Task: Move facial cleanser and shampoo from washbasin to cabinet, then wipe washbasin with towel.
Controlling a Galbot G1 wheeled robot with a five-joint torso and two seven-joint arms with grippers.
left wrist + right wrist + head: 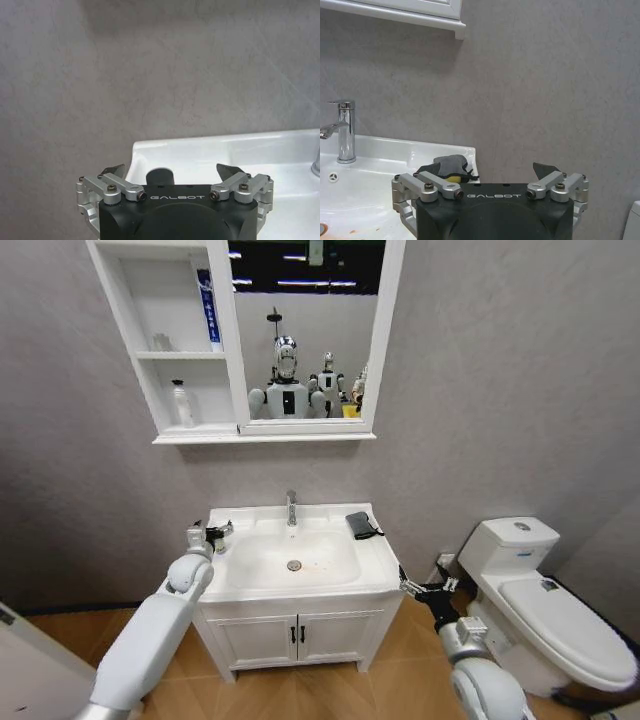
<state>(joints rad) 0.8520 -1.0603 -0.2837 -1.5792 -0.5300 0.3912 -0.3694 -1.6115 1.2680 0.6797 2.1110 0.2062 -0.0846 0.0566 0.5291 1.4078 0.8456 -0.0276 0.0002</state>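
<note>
Dark grey towel [362, 525] lies untouched on the washbasin [375, 562] rim as the right gripper [412, 587], released, likely should approach from above; left gripper [213, 534] spread, empty.

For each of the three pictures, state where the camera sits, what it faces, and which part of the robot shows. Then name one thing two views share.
Head view: high on the robot, facing down at the washbasin and cabinet; both arms show.
Left wrist view: behind the open left gripper, facing the wall over the washbasin's corner.
Right wrist view: behind the open right gripper, facing the tap and towel.
Shared: head and right wrist views both show the towel.
</note>
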